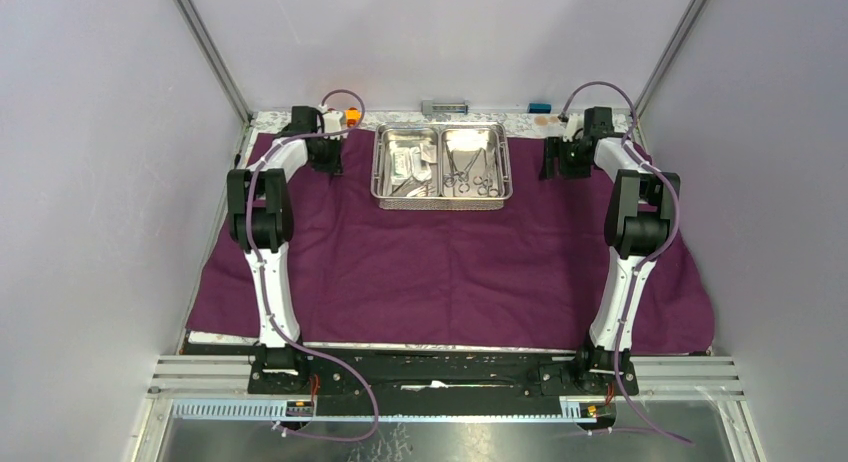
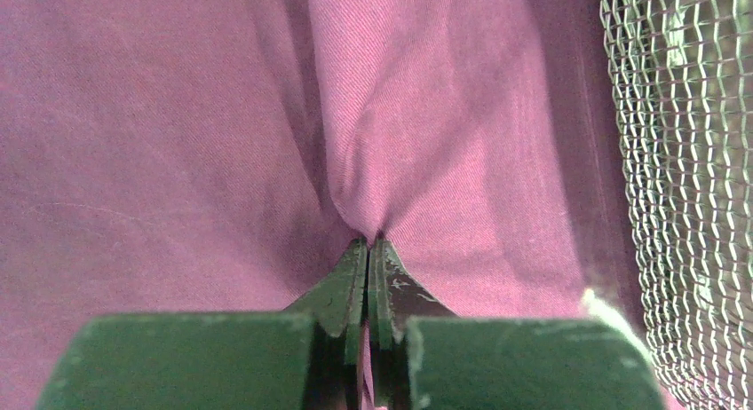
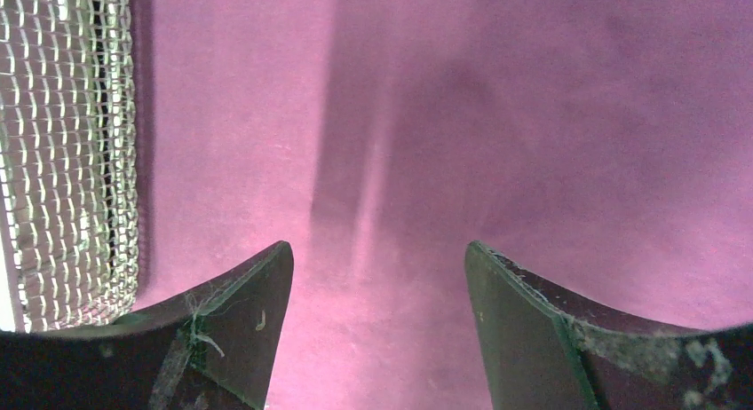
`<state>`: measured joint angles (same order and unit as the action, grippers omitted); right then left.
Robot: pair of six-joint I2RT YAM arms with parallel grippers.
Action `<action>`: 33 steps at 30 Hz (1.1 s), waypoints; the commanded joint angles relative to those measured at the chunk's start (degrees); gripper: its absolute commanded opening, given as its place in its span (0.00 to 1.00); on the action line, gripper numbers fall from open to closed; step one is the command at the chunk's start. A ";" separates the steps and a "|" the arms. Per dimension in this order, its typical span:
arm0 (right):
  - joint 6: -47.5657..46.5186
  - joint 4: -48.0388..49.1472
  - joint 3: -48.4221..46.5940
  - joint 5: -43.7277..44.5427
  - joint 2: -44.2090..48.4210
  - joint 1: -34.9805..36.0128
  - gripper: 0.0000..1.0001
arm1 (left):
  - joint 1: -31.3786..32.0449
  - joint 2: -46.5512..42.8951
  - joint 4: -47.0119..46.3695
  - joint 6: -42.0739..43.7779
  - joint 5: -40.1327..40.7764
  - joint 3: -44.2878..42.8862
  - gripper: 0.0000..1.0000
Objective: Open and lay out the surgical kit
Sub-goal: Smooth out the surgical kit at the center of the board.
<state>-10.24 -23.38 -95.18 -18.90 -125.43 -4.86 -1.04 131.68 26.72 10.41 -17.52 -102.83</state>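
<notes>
**Kit.** The purple cloth (image 1: 450, 272) lies opened out flat over most of the tabletop (image 1: 520, 123), filling the middle of the top view. The steel tray (image 1: 440, 206) stands on the cloth at upper centre of the frame, uncovered. Its left compartment holds small packets (image 1: 403, 162) and what look like thin tweezers (image 1: 415, 185). Its right compartment holds ring-handled forceps (image 1: 470, 174). Nothing from the tray lies on the cloth.

**Claws.** The left claw (image 2: 368, 246) is clamped shut on a pinch of the cloth just left of the tray. In the left wrist view a ridge of fabric runs up from the tips, and the tray's mesh wall fills the right edge. The right claw (image 3: 377, 268) stands open over bare cloth just right of the tray, with nothing between its fingers. The mesh wall shows at the left edge of that view.

**Surroundings.** A small orange toy car (image 1: 352, 115) sits off the cloth at the far edge, upper left of the tray.

**Progress.** Unwrapping appears complete. Laying out has not begun: every instrument and packet is still in the tray. The pinch suggests smoothing or shifting of the cloth comes first.
</notes>
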 commanded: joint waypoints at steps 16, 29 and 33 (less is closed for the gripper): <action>-1.24 -10.54 -19.06 6.92 -12.75 1.26 0.77 | -5.38 2.11 7.25 0.74 8.55 5.28 0.00; -5.76 -10.01 -15.26 14.32 -13.29 4.52 0.55 | -5.30 1.30 7.03 0.52 7.34 5.63 0.00; -6.40 -10.49 -15.18 14.41 -14.10 4.56 0.40 | -5.35 1.15 7.08 0.74 7.47 5.21 0.00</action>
<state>-15.70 -29.50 -113.01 -4.34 -137.29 -1.37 -3.11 130.41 25.82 9.13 -17.63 -100.60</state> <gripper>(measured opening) 0.462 0.013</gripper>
